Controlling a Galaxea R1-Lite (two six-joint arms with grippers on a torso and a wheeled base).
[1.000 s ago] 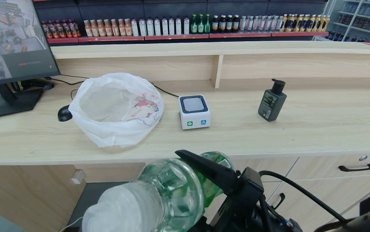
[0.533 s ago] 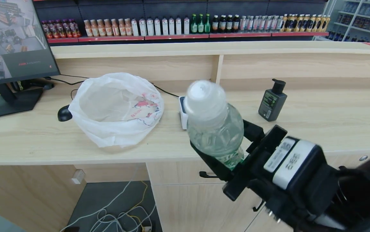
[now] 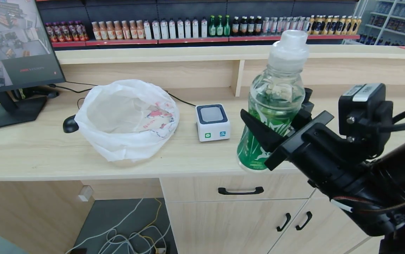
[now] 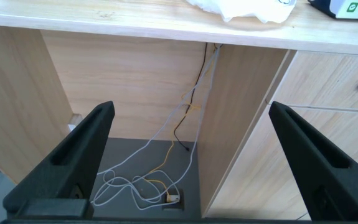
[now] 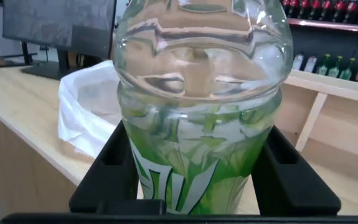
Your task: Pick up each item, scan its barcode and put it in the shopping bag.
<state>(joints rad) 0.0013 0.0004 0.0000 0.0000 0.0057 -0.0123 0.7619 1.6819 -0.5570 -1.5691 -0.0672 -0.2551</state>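
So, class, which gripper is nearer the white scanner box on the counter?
Right. The right gripper holds the green bottle upright just right of the scanner; the left gripper hangs open a little above counter height.

The right arm fills the head view's 4 o'clock corner, its wrist angled up toward 10 o'clock. The right end effector (image 3: 276,118) sits at about 3 o'clock from the view's centre. Its two black fingers (image 3: 258,130) are clamped on the lower half of an upright bottle (image 3: 276,88), cap at 12 o'clock. The left end effector (image 4: 191,115) hangs slightly above counter height, fingers spread wide apart.
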